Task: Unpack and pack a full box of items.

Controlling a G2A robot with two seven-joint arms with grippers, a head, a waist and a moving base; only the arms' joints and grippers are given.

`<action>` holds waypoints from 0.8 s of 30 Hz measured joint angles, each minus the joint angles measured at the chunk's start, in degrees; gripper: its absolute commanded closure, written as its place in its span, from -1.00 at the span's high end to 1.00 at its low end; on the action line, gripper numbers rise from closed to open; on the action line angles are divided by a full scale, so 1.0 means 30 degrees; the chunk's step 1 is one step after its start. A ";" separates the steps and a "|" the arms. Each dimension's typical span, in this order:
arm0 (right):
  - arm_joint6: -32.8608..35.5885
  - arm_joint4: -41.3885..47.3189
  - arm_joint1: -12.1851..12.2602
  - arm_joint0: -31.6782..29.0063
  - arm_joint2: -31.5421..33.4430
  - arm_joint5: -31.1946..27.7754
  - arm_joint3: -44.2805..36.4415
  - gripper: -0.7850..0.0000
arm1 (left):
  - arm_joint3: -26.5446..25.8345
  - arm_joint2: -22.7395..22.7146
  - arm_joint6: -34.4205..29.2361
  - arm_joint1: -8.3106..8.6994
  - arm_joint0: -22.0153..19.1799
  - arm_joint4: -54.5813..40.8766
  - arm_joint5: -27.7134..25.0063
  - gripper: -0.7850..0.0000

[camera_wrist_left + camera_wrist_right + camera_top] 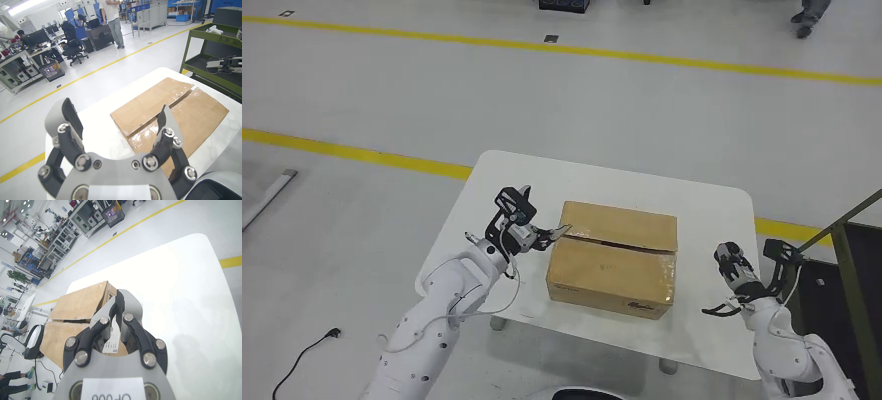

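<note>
The cardboard box (614, 258) stands in the middle of the white table (702, 200). Both top flaps are folded down, so I judge that the unpacking is not yet begun. The seam (175, 103) between the flaps stands a little open, with old tape shining along it.

The left gripper (115, 107) hovers at the box's left end with its jaws spread wide and empty, and one finger is over the seam. The right gripper (116, 300) hangs off the box's right end, jaws drawn nearly together and holding nothing.

To do the step well, I would slip one left finger into the gap and take the far flap (151, 98) by its free edge. Then swing it back around its fold, not straight up, since the box may slide or lift with it. The right gripper could press on the near flap (196, 111).

A white label (113, 340) sits on the right end face, with print too small to read. A pen scrawl (181, 124) marks the near flap.
</note>
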 measured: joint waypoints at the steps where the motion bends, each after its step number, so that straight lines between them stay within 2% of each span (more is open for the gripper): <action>1: 0.0001 -0.0001 0.0000 0.0000 0.0000 -0.0001 0.0000 -1.00 | 0.0000 0.0001 0.0000 0.0000 0.0000 -0.0001 0.0000 1.00; 4: -0.0002 -0.0282 0.0014 -0.0054 -0.0117 -0.0165 -0.0137 -1.00 | 0.0000 0.0001 0.0000 0.0000 0.0000 -0.0002 0.0000 1.00; 6: -0.0264 -0.1743 0.0043 -0.0309 -0.0418 -0.0579 -0.0170 -1.00 | 0.0000 0.0001 0.0000 0.0000 0.0000 -0.0002 0.0000 1.00; 8: -0.1064 -0.2701 -0.0029 -0.0647 -0.0695 -0.0676 0.0287 -1.00 | -0.0003 0.0004 0.0002 -0.0001 0.0002 -0.0002 0.0000 1.00; 13: -0.3398 -0.2462 -0.0238 -0.1278 -0.1305 -0.1393 0.1781 -1.00 | 0.0229 0.0969 0.0119 -0.0115 -0.0016 0.0263 -0.0595 1.00; 18: -0.4945 -0.4433 -0.0347 -0.1345 -0.2177 -0.1980 0.2928 -1.00 | 0.1757 0.2937 0.0209 -0.0466 -0.1257 0.0980 -0.1567 1.00; 24: -0.5396 -0.4855 -0.0509 -0.1016 -0.2804 -0.1953 0.3247 -1.00 | 0.4168 0.5169 0.0784 -0.1003 -0.3306 0.3076 -0.1685 1.00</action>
